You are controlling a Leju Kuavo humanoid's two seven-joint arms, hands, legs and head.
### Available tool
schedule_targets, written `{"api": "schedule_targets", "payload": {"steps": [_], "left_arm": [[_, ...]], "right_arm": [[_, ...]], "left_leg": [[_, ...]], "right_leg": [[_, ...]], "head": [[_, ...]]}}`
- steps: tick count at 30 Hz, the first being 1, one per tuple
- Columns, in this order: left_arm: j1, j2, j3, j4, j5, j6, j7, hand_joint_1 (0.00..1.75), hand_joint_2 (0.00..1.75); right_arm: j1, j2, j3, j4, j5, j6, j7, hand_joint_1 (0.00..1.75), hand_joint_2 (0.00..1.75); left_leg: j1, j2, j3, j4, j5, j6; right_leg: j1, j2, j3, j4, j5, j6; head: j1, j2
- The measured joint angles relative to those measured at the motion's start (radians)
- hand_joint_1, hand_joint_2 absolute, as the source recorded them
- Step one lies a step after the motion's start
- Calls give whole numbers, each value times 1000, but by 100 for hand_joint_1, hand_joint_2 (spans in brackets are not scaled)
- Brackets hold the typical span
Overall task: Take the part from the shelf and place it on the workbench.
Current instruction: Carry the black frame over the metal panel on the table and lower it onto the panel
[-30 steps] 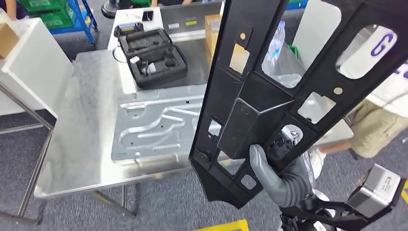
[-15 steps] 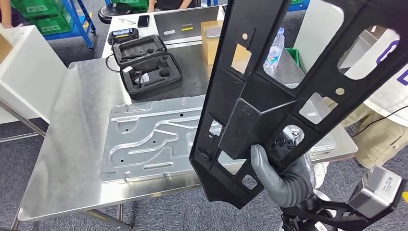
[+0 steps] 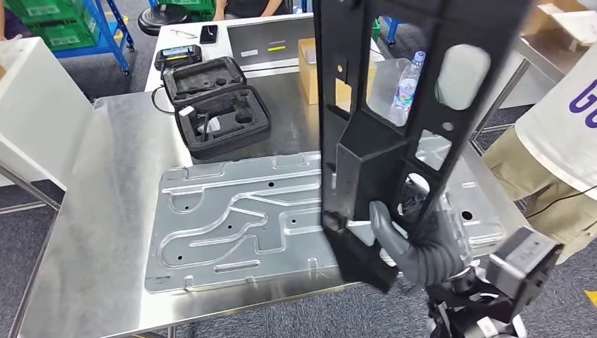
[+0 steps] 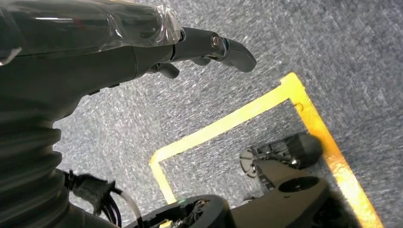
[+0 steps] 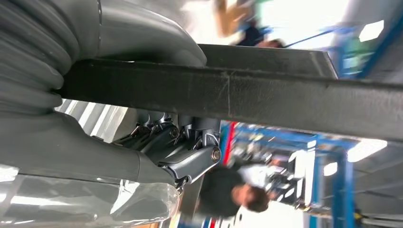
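1. Head view: the right hand (image 3: 415,246) grips the long black plastic frame part (image 3: 394,120) near its lower end, thumb across the front, holding it nearly upright above the steel workbench (image 3: 105,211), over a stamped metal panel (image 3: 239,218); an open black foam case (image 3: 218,113) sits beyond
2. Left wrist view: the left hand (image 4: 190,47) hangs above grey carpet, fingers apparently loosely extended, holding nothing
3. Right wrist view: fingers (image 5: 190,156) and thumb clamp the part's edge
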Motion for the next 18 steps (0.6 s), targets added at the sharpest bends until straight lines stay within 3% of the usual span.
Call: {"api": "schedule_targets", "payload": {"steps": [1, 3, 4, 5, 6, 7, 9, 10, 12, 15, 16, 18], "left_arm": [[0, 0, 0, 0, 1, -3, 0, 0, 175], [0, 0, 0, 0, 5, -14, -1, 0, 175], [1, 0, 0, 0, 6, -22, -2, 0, 175], [2, 0, 0, 0, 6, -30, -5, 0, 175], [2, 0, 0, 0, 6, -37, -9, 0, 175], [3, 0, 0, 0, 6, -43, -13, 0, 175], [3, 0, 0, 0, 3, -51, -18, 0, 175], [2, -1, 0, 0, 2, -53, -19, 0, 175], [1, -1, -1, 0, -3, -57, -19, 0, 175], [-2, -1, -2, 0, -10, -60, -19, 0, 175], [-3, -1, -2, 0, -11, -60, -18, 0, 175], [-7, -2, -5, 0, -15, -60, -15, 0, 175]], "right_arm": [[0, -25, -18, 0, 54, 0, 38, 175, 175], [0, -77, -56, 3, 168, 6, 111, 175, 175], [0, -102, -75, 5, 223, 15, 143, 175, 175], [1, -127, -94, 8, 281, 28, 174, 175, 175], [1, -153, -114, 13, 345, 46, 205, 175, 175], [1, -180, -133, 18, 411, 68, 235, 175, 175], [0, -234, -167, 32, 532, 119, 286, 175, 175], [0, -259, -181, 39, 583, 144, 306, 175, 175], [-1, -305, -204, 56, 666, 192, 339, 175, 175], [-1, -363, -228, 89, 747, 249, 360, 175, 175], [-1, -380, -234, 102, 768, 267, 363, 175, 175], [-1, -408, -240, 133, 804, 298, 365, 175, 175]], "left_leg": [[3, 0, 10, -9, 0, 5], [1, 0, 22, -12, -7, 14], [0, 0, 25, -12, -12, 18], [-2, 0, 30, -12, -17, 20], [-3, -1, 36, -11, -22, 20], [-4, -3, 44, -11, -27, 20], [-9, -6, 55, -10, -39, 17], [-11, -7, 57, -9, -44, 15], [-13, -8, 55, -7, -50, 8], [-12, -7, 45, 18, -72, -7], [-9, -6, 25, 61, -97, -14], [5, -5, -46, 204, -163, -29]], "right_leg": [[1, -1, -20, 43, -22, 3], [1, -1, -100, 182, -71, 6], [1, -1, -141, 241, -83, 7], [1, -1, -169, 267, -75, 8], [1, -1, -175, 251, -45, 8], [2, -1, -161, 195, 0, 6], [6, -2, -107, 45, 86, -2], [8, -2, -88, -5, 108, -5], [12, -3, -78, -39, 113, -11], [5, -5, -73, -47, 116, -20], [1, -6, -71, -50, 116, -22], [0, -8, -70, -50, 115, -24]], "head": [[1, 0], [2, 0], [3, 0], [3, 0], [3, 0], [3, 0], [3, 0], [3, 0], [3, 0], [2, 0], [2, 0], [0, 0]]}}
